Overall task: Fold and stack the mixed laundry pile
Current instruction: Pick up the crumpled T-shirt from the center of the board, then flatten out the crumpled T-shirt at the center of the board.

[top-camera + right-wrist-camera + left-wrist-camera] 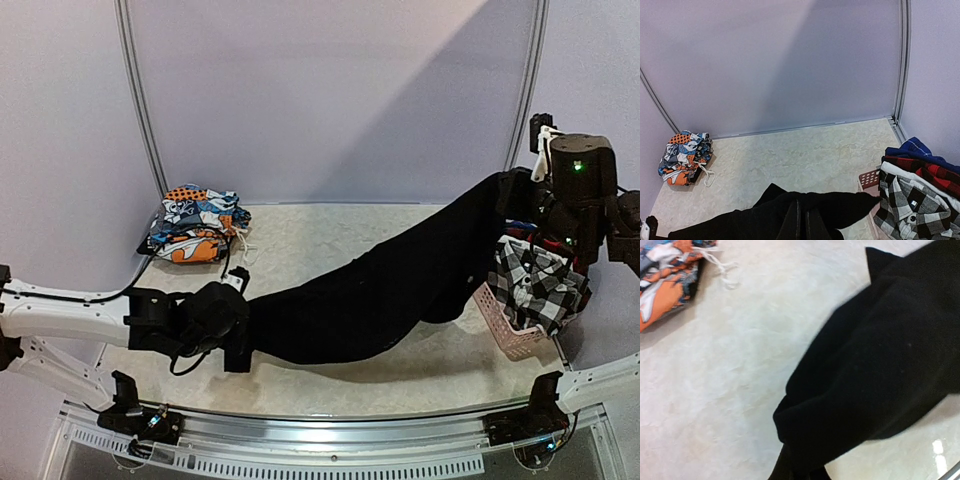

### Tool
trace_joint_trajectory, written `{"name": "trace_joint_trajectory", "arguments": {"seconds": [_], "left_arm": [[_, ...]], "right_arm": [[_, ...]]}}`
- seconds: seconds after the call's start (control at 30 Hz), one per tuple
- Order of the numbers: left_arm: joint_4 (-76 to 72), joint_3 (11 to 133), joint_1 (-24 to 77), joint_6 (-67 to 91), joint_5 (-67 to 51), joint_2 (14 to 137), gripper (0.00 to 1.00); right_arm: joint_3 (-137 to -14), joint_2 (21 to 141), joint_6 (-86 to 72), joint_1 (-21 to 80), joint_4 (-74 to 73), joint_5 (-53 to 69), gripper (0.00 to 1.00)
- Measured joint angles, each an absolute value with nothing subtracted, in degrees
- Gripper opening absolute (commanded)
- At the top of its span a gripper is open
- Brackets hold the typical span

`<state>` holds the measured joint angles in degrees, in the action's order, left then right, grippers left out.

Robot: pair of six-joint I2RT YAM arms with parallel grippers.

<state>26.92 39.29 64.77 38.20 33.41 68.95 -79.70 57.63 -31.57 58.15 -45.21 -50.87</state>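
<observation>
**Black garment held at both ends**

The left gripper is clamped on the garment's near-left end, low over the table. The right gripper, raised at far right, pinches the other end. The soft matte cloth sags between them across open marbled tabletop. Folded printed pieces sit far left by the wall. The right wrist view shows red plaid against the checked shirt, which drapes over the perforated pink basket.

The garment is plain black, the shirt black-and-white checked, the pieces orange-blue-white printed, the basket pink.
</observation>
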Motion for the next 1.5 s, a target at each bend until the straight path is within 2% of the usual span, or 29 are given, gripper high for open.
{"name": "trace_joint_trajectory", "arguments": {"seconds": [0.13,0.27,0.43,0.97,1.17,1.23,1.27,1.37,1.43,1.5], "left_arm": [[33.6,40.2,64.7,39.0,37.9,62.3,0.01],[39.0,42.7,64.6,39.5,43.0,53.7,0.06],[42.1,45.4,62.6,39.2,48.1,46.3,0.06],[42.3,54.2,58.8,31.6,50.0,49.3,0.03],[39.5,54.6,58.7,29.9,46.6,48.3,0.02],[37.3,51.7,58.7,30.0,42.7,48.0,0.14],[36.4,50.1,58.7,30.2,40.7,48.0,0.22],[34.2,44.8,60.5,31.4,32.6,50.5,0.59],[33.8,43.3,63.5,31.5,28.7,54.0,0.78],[33.6,42.8,67.3,31.6,26.1,56.8,0.87]], "right_arm": [[-80.0,56.9,-29.8,58.1,-44.5,-51.9,0.00],[-80.4,57.0,-28.4,58.1,-44.5,-52.9,0.00],[-81.2,56.6,-26.9,58.1,-43.7,-54.2,0.00],[-81.2,58.3,-25.6,57.5,-42.5,-53.8,0.00],[-81.2,58.2,-21.6,56.9,-37.5,-44.8,0.00],[-81.2,58.3,-20.4,56.9,-36.8,-42.5,0.00],[-81.1,58.3,-20.2,56.8,-36.7,-41.9,0.00],[-78.6,57.8,-20.5,56.8,-36.4,-41.9,0.00],[-75.0,56.8,-21.4,56.8,-36.8,-43.1,0.00],[-71.2,55.6,-23.2,56.8,-38.0,-44.5,0.00]]}}
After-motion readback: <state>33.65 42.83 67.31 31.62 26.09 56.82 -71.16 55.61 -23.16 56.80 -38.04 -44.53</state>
